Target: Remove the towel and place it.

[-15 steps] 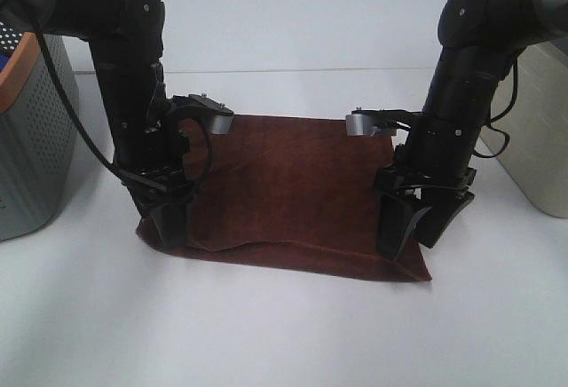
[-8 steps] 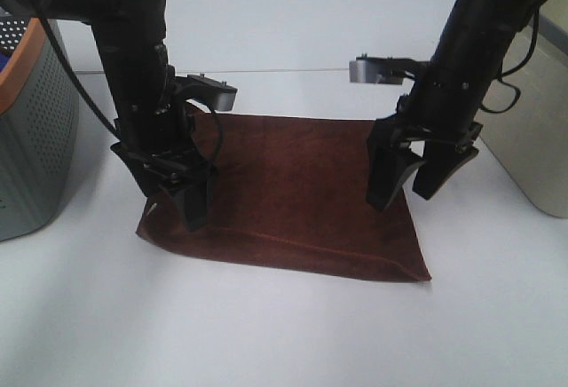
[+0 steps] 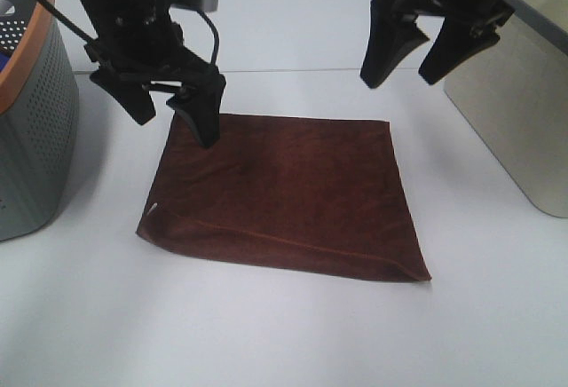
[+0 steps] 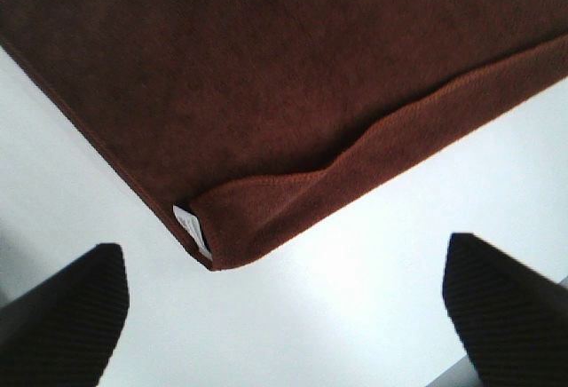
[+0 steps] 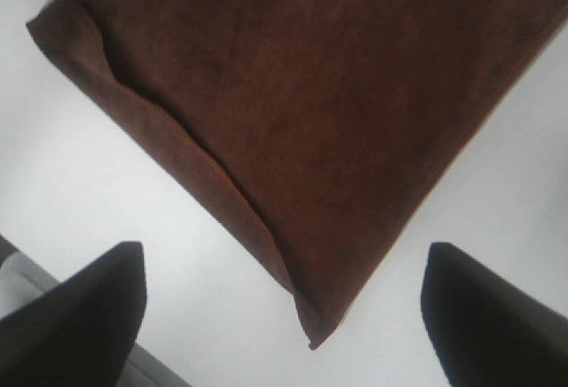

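Exterior high view: only this view shows both arms together, the white table (image 3: 284,334), the grey perforated basket (image 3: 31,138) with orange rim at the left edge and the beige bin (image 3: 515,112) at the right edge.
Wrist views: each one shows a large part of the cloth from above, with two dark fingertips at the frame edges; the baskets are not seen there.
Towel (image 3: 284,193): dark reddish-brown, nearly square, lying flat on the table between the two containers and touching neither; its near edge is folded over as a narrow strip.
Near edge in left wrist view: the folded strip of the towel (image 4: 293,76) makes a small wave close to the corner.
Left gripper (image 3: 169,107): raised over the far left corner of the towel, jaws spread wide, holding nothing.
Right gripper (image 3: 413,54): high over the far right corner, jaws spread wide, holding nothing.
White tag (image 4: 191,227): small, at the near left corner of the towel, seen best in the left wrist view.
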